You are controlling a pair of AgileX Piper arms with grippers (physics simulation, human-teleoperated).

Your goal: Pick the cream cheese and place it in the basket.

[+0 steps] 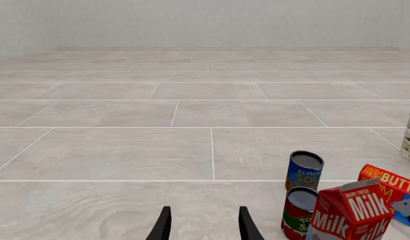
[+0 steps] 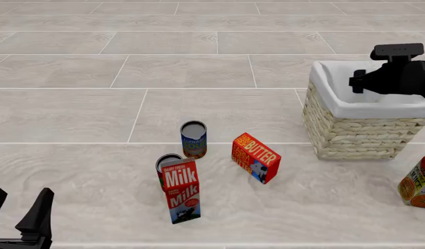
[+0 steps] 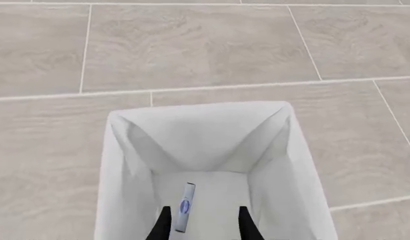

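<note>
The cream cheese (image 3: 185, 207) is a thin pale box with a blue logo. It is seen edge-on inside the basket (image 3: 191, 132), low against the white lining, touching neither finger. My right gripper (image 3: 203, 222) is open above the basket's inside, fingers wide apart. In the front view the right gripper (image 2: 359, 83) hangs over the wicker basket (image 2: 351, 136) at the right, and the cream cheese is hidden there. My left gripper (image 2: 19, 210) is open and empty at the near left; it also shows in the left wrist view (image 1: 203, 227).
A milk carton (image 2: 181, 191), two cans (image 2: 193, 138) (image 2: 165, 163) and a red butter box (image 2: 255, 157) stand mid-floor. An orange juice carton (image 2: 419, 182) is at the near right. The milk (image 1: 350, 210) and the butter (image 1: 390, 195) show in the left wrist view.
</note>
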